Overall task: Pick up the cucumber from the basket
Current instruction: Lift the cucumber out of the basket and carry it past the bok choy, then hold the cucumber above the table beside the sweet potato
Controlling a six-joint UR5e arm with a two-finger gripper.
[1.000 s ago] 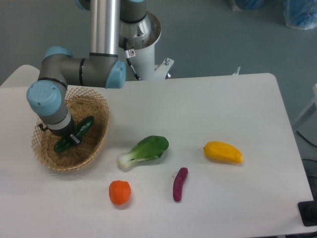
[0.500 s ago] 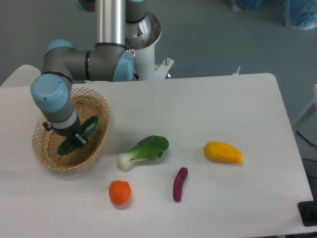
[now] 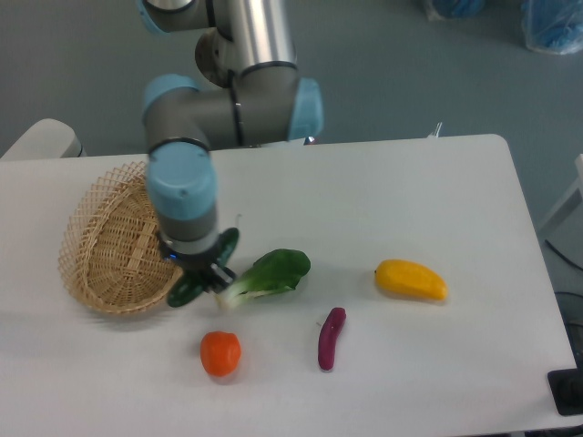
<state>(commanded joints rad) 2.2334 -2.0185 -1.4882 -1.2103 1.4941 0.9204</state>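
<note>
One gripper (image 3: 202, 270) clamps cucumber (image 3: 187, 291) beside basket (image 3: 105, 246).

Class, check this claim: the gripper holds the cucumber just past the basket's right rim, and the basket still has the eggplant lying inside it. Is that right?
Not quite. The camera view shows the basket with nothing inside; the eggplant lies on the table. The rest stands: the gripper holds the cucumber just past the basket's right rim.

Bright, even overhead light, soft faint shadows on the white table (image 3: 410, 182), perhaps slightly soft focus throughout
</note>
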